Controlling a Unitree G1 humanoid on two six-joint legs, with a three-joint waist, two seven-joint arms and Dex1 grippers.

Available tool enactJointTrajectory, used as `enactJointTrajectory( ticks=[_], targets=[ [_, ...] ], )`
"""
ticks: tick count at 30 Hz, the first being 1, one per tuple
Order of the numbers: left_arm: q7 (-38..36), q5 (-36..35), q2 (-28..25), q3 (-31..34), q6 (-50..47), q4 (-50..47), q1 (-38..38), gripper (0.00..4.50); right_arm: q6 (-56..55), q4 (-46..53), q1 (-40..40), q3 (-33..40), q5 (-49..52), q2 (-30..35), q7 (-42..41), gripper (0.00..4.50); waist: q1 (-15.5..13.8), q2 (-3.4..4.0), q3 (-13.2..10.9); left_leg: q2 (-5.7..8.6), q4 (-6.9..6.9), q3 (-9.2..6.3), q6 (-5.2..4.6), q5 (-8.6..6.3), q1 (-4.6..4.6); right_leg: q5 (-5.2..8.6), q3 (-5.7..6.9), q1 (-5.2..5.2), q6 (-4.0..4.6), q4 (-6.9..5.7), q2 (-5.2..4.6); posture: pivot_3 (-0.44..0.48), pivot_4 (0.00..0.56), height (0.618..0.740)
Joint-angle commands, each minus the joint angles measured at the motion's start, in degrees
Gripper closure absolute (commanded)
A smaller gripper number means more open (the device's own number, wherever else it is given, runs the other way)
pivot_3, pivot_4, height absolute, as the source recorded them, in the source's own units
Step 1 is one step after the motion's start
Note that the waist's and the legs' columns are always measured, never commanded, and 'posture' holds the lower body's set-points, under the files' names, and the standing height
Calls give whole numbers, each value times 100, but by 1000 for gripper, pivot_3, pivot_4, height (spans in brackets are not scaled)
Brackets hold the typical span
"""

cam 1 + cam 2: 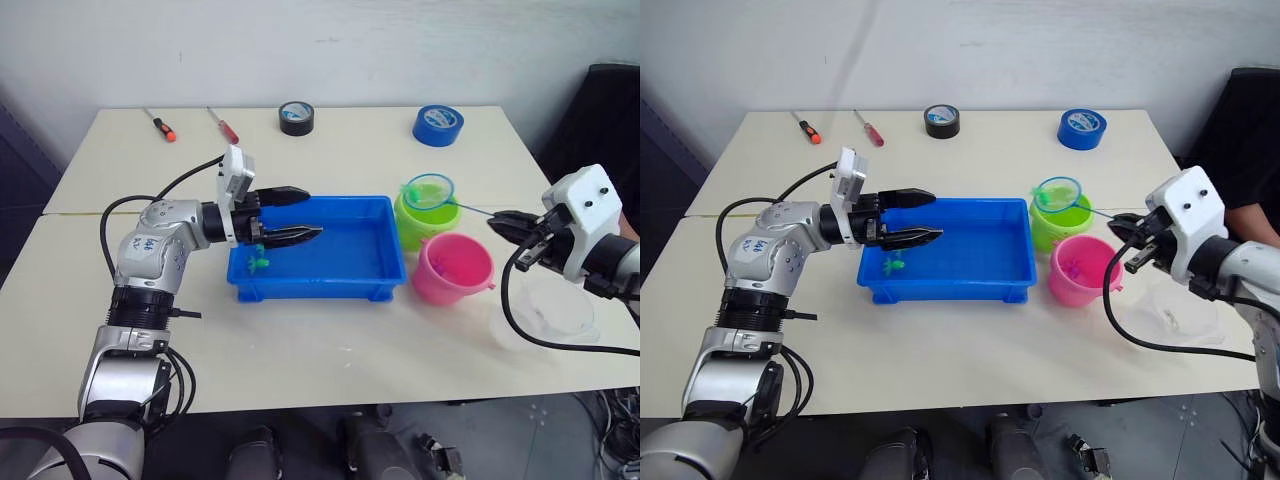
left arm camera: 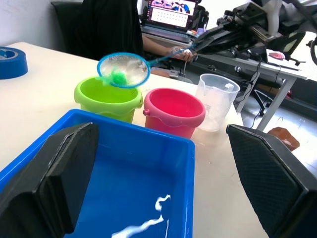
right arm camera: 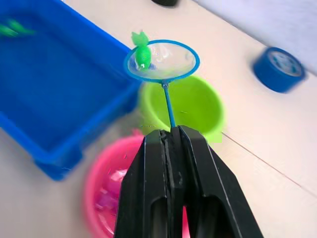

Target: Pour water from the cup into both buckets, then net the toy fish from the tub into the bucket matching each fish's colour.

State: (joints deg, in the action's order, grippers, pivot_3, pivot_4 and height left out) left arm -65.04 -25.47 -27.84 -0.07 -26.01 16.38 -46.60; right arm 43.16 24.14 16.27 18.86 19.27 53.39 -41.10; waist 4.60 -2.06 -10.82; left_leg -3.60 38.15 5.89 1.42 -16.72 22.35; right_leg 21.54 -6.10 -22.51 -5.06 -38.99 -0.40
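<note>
Jaws of your right gripper (image 3: pixel 171 136) pinch the net (image 3: pixel 161 60) handle, its hoop ahead over the lime green bucket (image 3: pixel 184 106), ready to tip in its green fish (image 3: pixel 142 52). Your left gripper (image 1: pixel 285 212) gapes empty above the tub (image 1: pixel 330 262).

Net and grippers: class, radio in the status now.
Right gripper shut on net, green fish aboard, above green bucket. Left gripper open over tub. Nothing in the way.

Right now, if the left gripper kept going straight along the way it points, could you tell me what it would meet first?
The left gripper, open over the tub, points toward the green bucket. Probably the tub's far wall or that bucket first; depth is unclear.
</note>
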Motion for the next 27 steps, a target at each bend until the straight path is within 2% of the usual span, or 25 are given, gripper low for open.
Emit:
enactJointTrajectory(
  ticks=[1, 5, 7, 9, 13, 19, 21, 25, 27],
  targets=[
    [-30, -2, -27, 21, 102, -223, -11, 17, -1156, -342, 42, -345, -831, 292, 184, 4500, 1, 0, 0, 0, 0, 0, 0, 0, 0, 0, 0, 0, 0, 0, 0, 0, 150, 740],
    [-27, -12, -110, 51, 85, -307, 71, 17, -3210, -1166, 51, -1242, -2456, 1108, 357, 4500, -2, 3, -2, 0, 2, 6, 0, 0, -2, 0, -4, -2, -1, -2, -1, 0, 150, 740],
    [-17, -17, -129, 60, 78, -325, 86, 17, -3957, -1487, 94, -1514, -2940, 1365, 432, 4500, -1, 3, -2, 1, -1, 9, -1, 0, -2, 0, -7, -4, -1, 0, -2, 0, 150, 740],
    [3, -24, -142, 68, 74, -360, 106, 17, -4927, -1878, 272, -1922, -3838, 1738, 740, 4500, 3, 4, -2, 0, 0, 9, -1, 0, -2, 0, -7, -3, -1, 0, -1, 0, 150, 740],
    [23, 16, -168, 42, 106, -402, 147, 17, -5776, -2370, 825, -2177, -4346, 1755, 976, 4500, 22, 6, -3, -1, 2, 18, 0, 0, -7, 0, -15, -6, -1, -7, 0, 0, 150, 740],
    [12, 69, -258, 64, 171, -340, 213, 17, -6447, -2627, 982, -2095, -4541, 1774, 1046, 4500, 15, 6, -3, -4, 3, 20, 1, 1, -15, 0, -14, -3, -1, -14, 0, 0, 150, 740],
    [11, 90, -292, 83, 196, -293, 208, 17, -6401, -2602, 885, -1988, -4337, 1702, 910, 4500, 15, 7, -3, -3, 3, 20, 1, 1, -15, 0, -15, -3, -1, -14, -1, 0, 150, 740],
    [4, 167, -396, 114, 278, -142, 210, 17, -5428, -2448, 829, -1583, -3354, 1169, 541, 4500, 11, 6, -3, -4, 6, 18, 1, 1, -15, 0, -11, 2, -1, -16, -1, 0, 150, 740],
    [-22, 297, -596, 149, 392, 25, 292, 17, -4518, -2079, 1018, -1454, -2420, 726, 93, 4500, 38, 6, -3, -4, 9, 21, 1, 1, -18, 0, -14, 2, -1, -22, 0, 0, 150, 740]
  ],
)
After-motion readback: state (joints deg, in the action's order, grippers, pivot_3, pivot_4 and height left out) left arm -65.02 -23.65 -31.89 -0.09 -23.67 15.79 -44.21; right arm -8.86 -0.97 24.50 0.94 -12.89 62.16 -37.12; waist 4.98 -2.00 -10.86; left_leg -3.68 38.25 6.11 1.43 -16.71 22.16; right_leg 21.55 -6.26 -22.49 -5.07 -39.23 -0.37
